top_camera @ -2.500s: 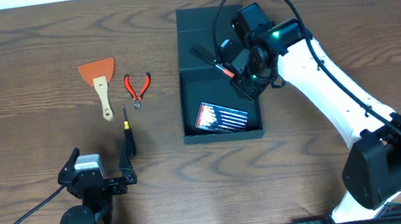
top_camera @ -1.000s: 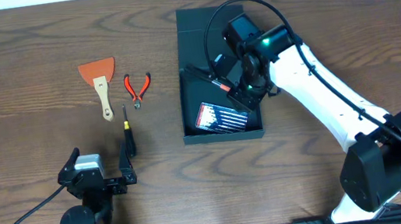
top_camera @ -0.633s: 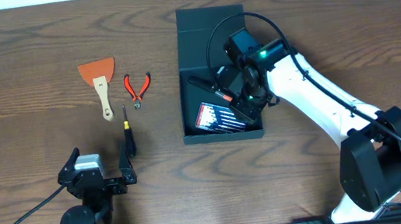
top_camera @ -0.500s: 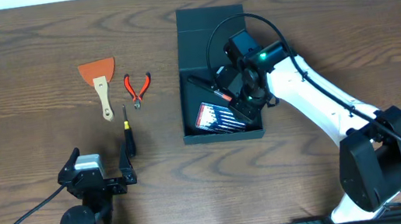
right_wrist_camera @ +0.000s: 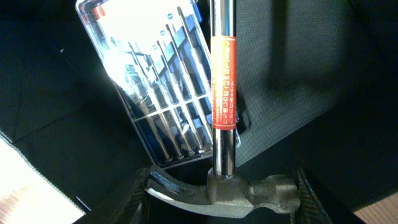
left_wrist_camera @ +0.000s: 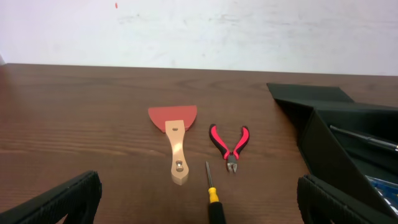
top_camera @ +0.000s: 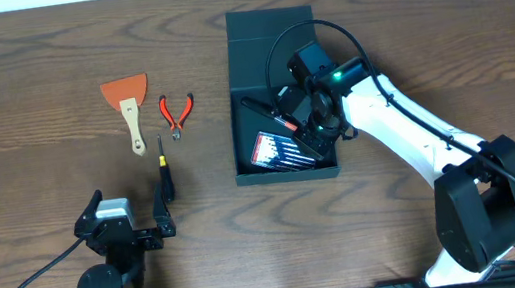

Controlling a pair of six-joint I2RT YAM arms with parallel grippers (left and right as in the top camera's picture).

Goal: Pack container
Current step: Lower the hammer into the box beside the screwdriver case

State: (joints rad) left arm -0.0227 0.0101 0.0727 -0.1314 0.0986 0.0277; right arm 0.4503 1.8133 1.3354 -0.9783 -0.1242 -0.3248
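Observation:
The container [top_camera: 268, 36] is a dark teal box lying open right of the table's middle, also seen from the left wrist camera as a dark wall [left_wrist_camera: 323, 127]. Inside it lies a clear case of small screwdrivers [top_camera: 286, 149] [right_wrist_camera: 149, 81]. My right gripper [top_camera: 311, 121] [right_wrist_camera: 221, 200] hangs inside the box, shut on the steel head of a hammer [right_wrist_camera: 249, 190]. The hammer's shaft with its red label [top_camera: 281, 112] slants over the case toward the box's left wall. My left gripper [top_camera: 128, 205] [left_wrist_camera: 202, 205] rests at the front left, open and holding nothing.
Left of the container lie an orange scraper with a wooden handle [top_camera: 126, 97] [left_wrist_camera: 174, 134], red-handled pliers [top_camera: 175, 112] [left_wrist_camera: 230, 142] and a black-and-yellow screwdriver [top_camera: 164, 167] [left_wrist_camera: 212, 193]. The screwdriver lies just ahead of my left gripper.
My right gripper has carried the hammer from the box's back toward its front and lower into it, then nearly stopped. The left arm and loose tools have not moved.

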